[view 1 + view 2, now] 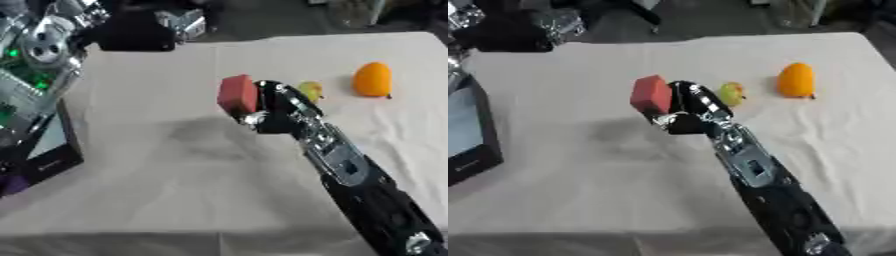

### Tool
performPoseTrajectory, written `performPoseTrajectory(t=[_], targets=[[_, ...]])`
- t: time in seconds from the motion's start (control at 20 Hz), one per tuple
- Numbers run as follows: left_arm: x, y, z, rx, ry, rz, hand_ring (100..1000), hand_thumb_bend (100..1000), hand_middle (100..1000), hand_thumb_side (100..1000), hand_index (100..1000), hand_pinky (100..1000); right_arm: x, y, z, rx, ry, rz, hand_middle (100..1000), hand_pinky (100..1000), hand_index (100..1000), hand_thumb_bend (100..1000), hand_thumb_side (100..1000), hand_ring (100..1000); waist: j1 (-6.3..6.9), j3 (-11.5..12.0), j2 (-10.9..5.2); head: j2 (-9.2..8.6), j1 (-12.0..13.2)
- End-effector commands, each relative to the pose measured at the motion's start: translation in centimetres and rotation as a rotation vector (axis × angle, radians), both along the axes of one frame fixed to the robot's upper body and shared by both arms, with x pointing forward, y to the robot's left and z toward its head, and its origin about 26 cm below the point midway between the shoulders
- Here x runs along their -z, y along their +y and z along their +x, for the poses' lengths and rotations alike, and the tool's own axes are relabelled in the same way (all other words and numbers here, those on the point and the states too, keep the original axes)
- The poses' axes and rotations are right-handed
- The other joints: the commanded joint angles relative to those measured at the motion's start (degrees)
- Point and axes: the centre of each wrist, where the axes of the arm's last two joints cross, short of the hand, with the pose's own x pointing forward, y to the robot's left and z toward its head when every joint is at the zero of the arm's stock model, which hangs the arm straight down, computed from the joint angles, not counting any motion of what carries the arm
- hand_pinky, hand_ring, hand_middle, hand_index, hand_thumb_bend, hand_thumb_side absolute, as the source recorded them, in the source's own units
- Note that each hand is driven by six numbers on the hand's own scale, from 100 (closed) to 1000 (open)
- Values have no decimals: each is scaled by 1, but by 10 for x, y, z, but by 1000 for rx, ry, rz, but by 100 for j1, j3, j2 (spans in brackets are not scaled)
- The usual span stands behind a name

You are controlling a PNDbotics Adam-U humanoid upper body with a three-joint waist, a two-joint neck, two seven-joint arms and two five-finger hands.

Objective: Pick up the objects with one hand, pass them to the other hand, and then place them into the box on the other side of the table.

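In the left eye view, the right hand [278, 107] reaches in from the lower right corner on a black and silver arm and sits at the middle of the frame, its fingers curled round a red, block-shaped object [237, 93] that it holds raised above the cloth; a soft shadow lies on the cloth below and to the left of it. Just right of the hand lies a small yellow-green fruit [311, 90], and further right, in the upper right part of the frame, an orange, egg-shaped fruit [372, 79] rests on the table covered with a creased white cloth [157, 175]. Along the left edge a dark-walled box [61, 145] shows, with silver robot parts carrying green lights above it in the upper left corner; these belong to the left arm.

In the right eye view, the red block [652, 94] stands out more plainly against the cloth, pinched at its right face by the right hand [693, 107]. The box [470, 135] fills the left edge, well apart from the block.
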Motion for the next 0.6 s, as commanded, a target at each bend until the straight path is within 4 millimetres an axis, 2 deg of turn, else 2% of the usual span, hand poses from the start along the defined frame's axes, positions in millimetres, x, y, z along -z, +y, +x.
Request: performPoseTrajectory(t=[0.05, 0.4, 0.6], targets=[[-7, -10, 1, 11, 7, 85, 815, 373, 786, 480, 847, 846, -8, 7, 2, -68, -28, -4, 527, 721, 569, 153, 100, 620, 35, -7, -190, 34, 51], [-9, -43, 7, 35, 3, 277, 826, 470, 792, 461, 857, 869, -5, 14, 2, -103, -30, -2, 527, 722, 569, 142, 100, 621, 57, 2, -200, 34, 28], [-2, -52, 14, 42, 25, 402, 847, 530, 795, 443, 858, 906, -7, 17, 2, -117, -39, -1, 528, 721, 568, 145, 100, 621, 62, -35, -203, 34, 72]])
